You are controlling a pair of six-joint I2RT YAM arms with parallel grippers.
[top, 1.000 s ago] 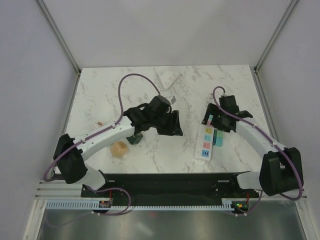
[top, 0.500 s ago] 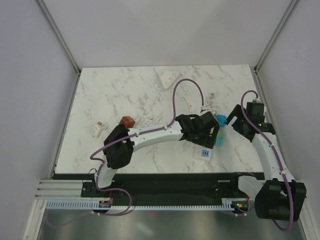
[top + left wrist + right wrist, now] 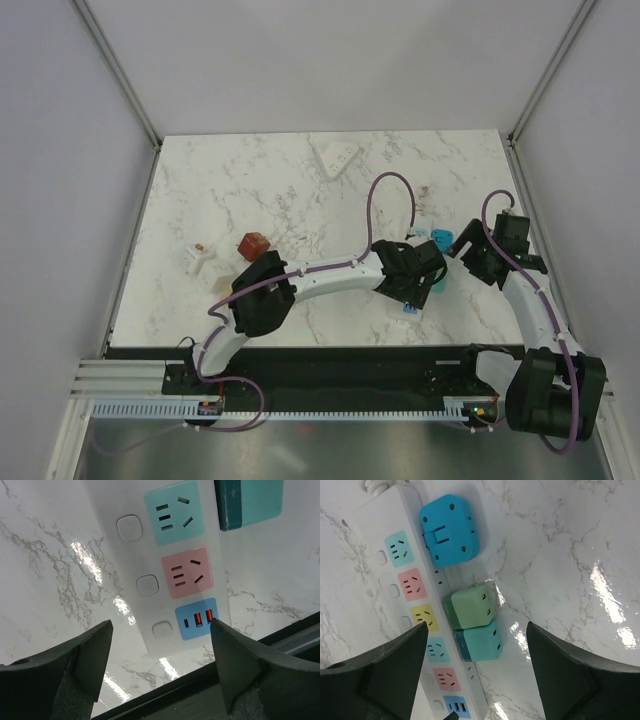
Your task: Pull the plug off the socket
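A white power strip (image 3: 405, 555) with coloured sockets lies on the marble. Three plugs sit along its right side: a flat blue plug (image 3: 449, 530), a green cube plug (image 3: 472, 606) and a teal cube plug (image 3: 482, 641). My right gripper (image 3: 476, 627) hangs open above the green and teal plugs, touching neither. My left gripper (image 3: 160, 629) is open over the strip's (image 3: 150, 555) near end, straddling the blue USB panel (image 3: 196, 619). The teal plug (image 3: 250, 502) shows at the top right of that view. From above, the left gripper (image 3: 418, 272) hides most of the strip (image 3: 408, 308); the right gripper (image 3: 470, 258) is beside the blue plug (image 3: 441, 238).
A white adapter (image 3: 335, 157) lies near the table's far edge. A brown cube (image 3: 252, 244) and a small white piece (image 3: 198, 259) sit on the left. The table's dark front edge (image 3: 210, 680) runs just below the strip's end.
My left arm has moved from just left of the strip to over it, and its gripper has opened. The right arm has drawn back to the right of the strip.
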